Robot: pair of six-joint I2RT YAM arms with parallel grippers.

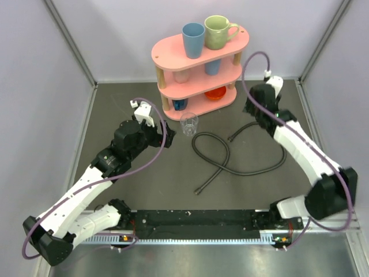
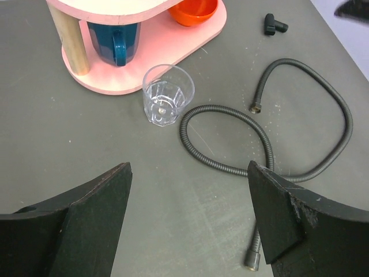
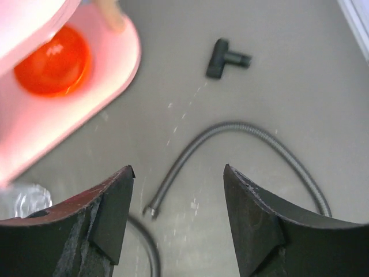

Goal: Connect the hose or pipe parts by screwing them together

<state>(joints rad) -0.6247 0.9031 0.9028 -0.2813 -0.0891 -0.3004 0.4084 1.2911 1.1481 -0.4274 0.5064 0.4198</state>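
Two grippers spread wide, empty: left gripper [image 2: 189, 172], right gripper [image 3: 177, 171] | step: approach, nothing grasped | corrugated hose [image 3: 236, 124] looped on table [image 1: 144, 179], black angled fitting [image 3: 226, 57] apart | next: grasp hose end and fitting, align threads.

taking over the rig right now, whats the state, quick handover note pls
Left gripper: open, empty, hovering over the table near the hose.
Right gripper: open, empty, above one hose end, with the black fitting just beyond it.
Parts: the hose lies on the table in a loop that crosses itself, beside the glass; both ends are free. The fitting lies apart from it, touching nothing.
Done: nothing gripped, nothing joined.
Left: pick up the parts, line up the ends, and screw them together.
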